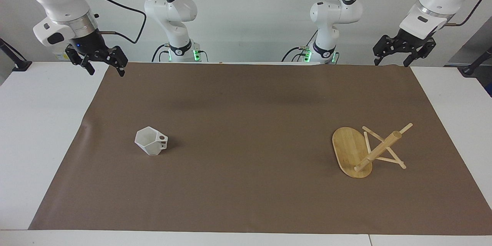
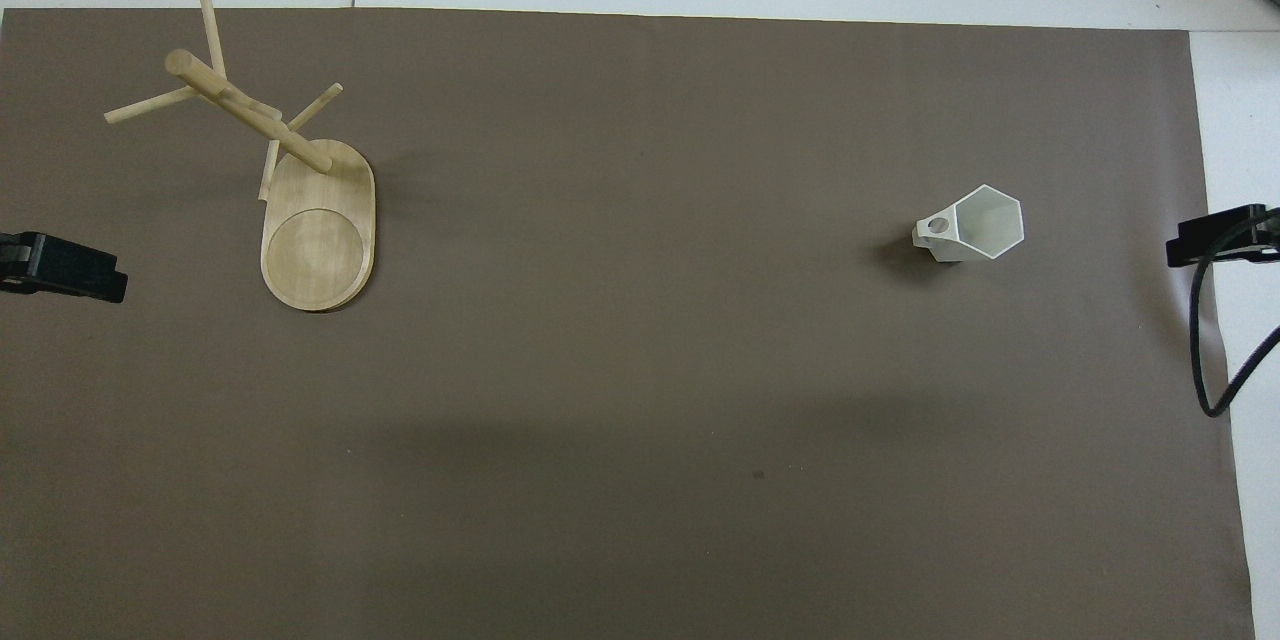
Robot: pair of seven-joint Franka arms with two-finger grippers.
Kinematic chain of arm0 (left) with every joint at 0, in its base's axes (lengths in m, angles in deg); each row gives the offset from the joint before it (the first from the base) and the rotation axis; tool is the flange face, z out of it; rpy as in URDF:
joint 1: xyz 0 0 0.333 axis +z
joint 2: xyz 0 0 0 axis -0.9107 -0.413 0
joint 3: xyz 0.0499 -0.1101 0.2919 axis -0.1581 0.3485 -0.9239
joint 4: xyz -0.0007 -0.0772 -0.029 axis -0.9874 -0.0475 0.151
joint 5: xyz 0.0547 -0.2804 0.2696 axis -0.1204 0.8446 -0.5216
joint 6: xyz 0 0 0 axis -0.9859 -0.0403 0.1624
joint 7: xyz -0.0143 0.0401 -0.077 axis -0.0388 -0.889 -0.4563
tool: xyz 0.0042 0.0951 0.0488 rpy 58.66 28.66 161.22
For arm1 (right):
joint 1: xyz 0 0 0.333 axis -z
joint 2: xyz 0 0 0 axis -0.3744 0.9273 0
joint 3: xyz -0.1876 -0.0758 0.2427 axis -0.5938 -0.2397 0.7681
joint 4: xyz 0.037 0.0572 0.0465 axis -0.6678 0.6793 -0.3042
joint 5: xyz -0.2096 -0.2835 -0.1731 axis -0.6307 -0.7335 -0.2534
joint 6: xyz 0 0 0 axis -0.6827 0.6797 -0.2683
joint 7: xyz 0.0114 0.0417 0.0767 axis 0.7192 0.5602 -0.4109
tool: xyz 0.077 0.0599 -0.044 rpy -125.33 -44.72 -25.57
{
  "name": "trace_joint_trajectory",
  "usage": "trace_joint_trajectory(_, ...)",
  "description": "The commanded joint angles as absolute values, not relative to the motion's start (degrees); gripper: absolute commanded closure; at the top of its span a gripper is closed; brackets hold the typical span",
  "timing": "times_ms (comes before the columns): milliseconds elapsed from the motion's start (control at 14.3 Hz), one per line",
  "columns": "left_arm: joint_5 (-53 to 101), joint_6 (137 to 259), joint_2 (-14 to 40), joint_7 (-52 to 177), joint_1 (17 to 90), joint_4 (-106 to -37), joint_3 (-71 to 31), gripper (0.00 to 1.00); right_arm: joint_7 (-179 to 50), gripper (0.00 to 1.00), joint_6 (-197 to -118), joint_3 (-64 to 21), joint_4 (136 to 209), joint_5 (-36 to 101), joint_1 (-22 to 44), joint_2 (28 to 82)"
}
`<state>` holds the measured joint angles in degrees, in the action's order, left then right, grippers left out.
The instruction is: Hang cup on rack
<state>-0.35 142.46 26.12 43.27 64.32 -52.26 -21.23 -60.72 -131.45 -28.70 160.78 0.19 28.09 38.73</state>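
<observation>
One cup (image 1: 150, 145) and one rack (image 1: 365, 153) are seen on the worktop (image 1: 46, 130) — well apart; two grippers, left (image 1: 401, 57) and right (image 1: 102, 66), are held above it, fingers open, empty.

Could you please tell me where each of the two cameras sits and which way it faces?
Facing view: high across the table, looking at the robots; both arms show, open right gripper and open left gripper raised over the mat's corners by the bases.
Overhead view: high above the robots' end, looking forward and steeply down; only the tips of the left gripper and right gripper show.
Shared: the brown mat, the white cup standing upright and the bamboo rack standing upright, half a turn apart.
</observation>
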Motion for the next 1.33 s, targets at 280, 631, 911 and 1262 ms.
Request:
trace_joint_trajectory(280, -1.39, 143.22, 27.34, 43.7, 63.41, -53.74, -21.66, 0.0, -59.94, 0.0, -132.96, -28.72, 161.89, 0.3, 27.96, 37.71)
trace_joint_trajectory(631, -1.39, 142.96, 27.34, 43.61, 64.02, -53.74, -21.74, 0.0, -60.46, 0.0, -137.35, -29.07, 163.29, 1.09, 27.87, 37.97)
trace_joint_trajectory(911, -1.39, 142.52, 27.34, 43.61, 64.02, -53.74, -21.74, 0.0, -60.46, 0.0, -142.62, -29.07, 167.33, 1.09, 27.87, 39.72)
trace_joint_trajectory(1262, -1.39, 142.52, 27.34, 43.61, 64.29, -53.74, -22.1, 0.0, -60.46, 0.0, -150.61, -29.07, 168.22, 1.09, 27.87, 46.48)
